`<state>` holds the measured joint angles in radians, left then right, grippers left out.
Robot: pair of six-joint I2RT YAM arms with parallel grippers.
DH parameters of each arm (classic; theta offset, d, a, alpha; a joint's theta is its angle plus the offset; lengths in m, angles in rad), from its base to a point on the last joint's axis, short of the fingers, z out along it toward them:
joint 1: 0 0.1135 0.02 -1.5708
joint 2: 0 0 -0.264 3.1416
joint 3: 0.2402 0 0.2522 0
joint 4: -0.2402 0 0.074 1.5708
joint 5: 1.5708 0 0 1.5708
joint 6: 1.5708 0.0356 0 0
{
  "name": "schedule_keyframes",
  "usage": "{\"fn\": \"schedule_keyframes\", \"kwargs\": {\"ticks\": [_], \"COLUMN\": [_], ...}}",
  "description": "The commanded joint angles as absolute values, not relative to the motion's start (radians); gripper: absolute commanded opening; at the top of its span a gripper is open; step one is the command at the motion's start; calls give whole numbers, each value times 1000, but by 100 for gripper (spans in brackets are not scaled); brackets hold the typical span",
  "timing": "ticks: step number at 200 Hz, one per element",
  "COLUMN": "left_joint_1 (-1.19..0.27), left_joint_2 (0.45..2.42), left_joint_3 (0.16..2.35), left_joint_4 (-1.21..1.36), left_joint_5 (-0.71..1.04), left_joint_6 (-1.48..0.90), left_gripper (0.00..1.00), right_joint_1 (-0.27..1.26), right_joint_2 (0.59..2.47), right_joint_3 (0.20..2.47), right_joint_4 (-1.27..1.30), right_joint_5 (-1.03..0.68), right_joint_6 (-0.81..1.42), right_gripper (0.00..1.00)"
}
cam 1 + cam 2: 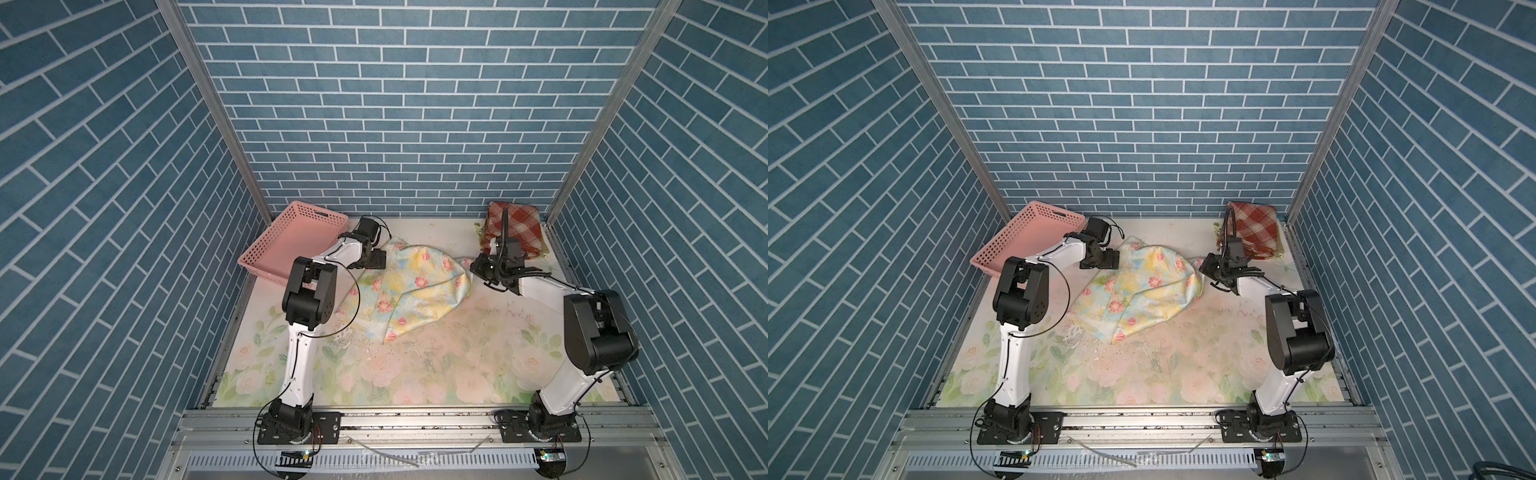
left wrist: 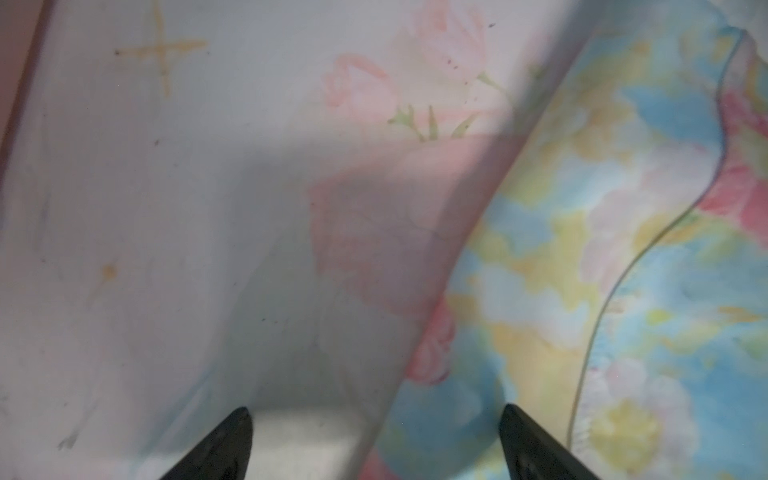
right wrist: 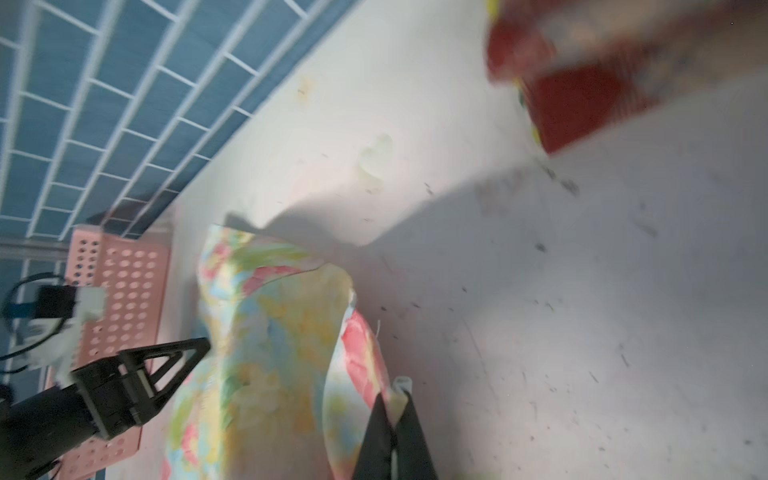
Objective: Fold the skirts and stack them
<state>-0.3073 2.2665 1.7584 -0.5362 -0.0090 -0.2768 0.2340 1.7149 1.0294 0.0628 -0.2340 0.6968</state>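
Observation:
A pastel floral skirt (image 1: 411,286) (image 1: 1142,286) lies rumpled in the middle of the table. My right gripper (image 1: 467,262) (image 3: 392,399) is shut on the skirt's right-hand corner, a small fold of cloth pinched between its tips. At the skirt's far left corner my left gripper (image 1: 376,259) (image 2: 376,419) stands open and low, with the skirt's edge (image 2: 436,374) lying between its fingers. A folded rust-red and cream plaid skirt (image 1: 515,228) (image 1: 1256,228) tops a stack at the back right. A strip of lemon print (image 1: 480,230) peeks out under it.
A pink perforated basket (image 1: 266,232) (image 1: 1000,235) (image 3: 120,291) leans at the back left, just behind the left arm. The faded rose-printed table covering (image 1: 415,365) is scuffed and speckled. Blue brick walls close in on three sides.

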Motion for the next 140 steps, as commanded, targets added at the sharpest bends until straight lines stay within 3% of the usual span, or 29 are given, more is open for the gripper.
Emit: {"fn": "schedule_keyframes", "kwargs": {"ticks": [1,68,104,140], "left_joint_1": [-269,-254,-267,-326], "left_joint_2": [2169,2177,2300,2407], "left_joint_3": [1732,1706,1836,1990], "left_joint_4": [-492,-293,-192,-271], "left_joint_5": [69,271,380,379], "left_joint_6": [-307,-352,-420,-397], "left_gripper": [94,94,94,95], "right_joint_1": [241,248,253,277], "right_joint_2": [1585,1477,1448,1448], "right_joint_3": [1157,1233,1228,1226], "right_joint_4": [-9,-117,-136,-139], "right_joint_5": [-233,-385,-434,-420], "right_joint_6": [528,364,334,338], "right_gripper": [0,0,0,0]}}
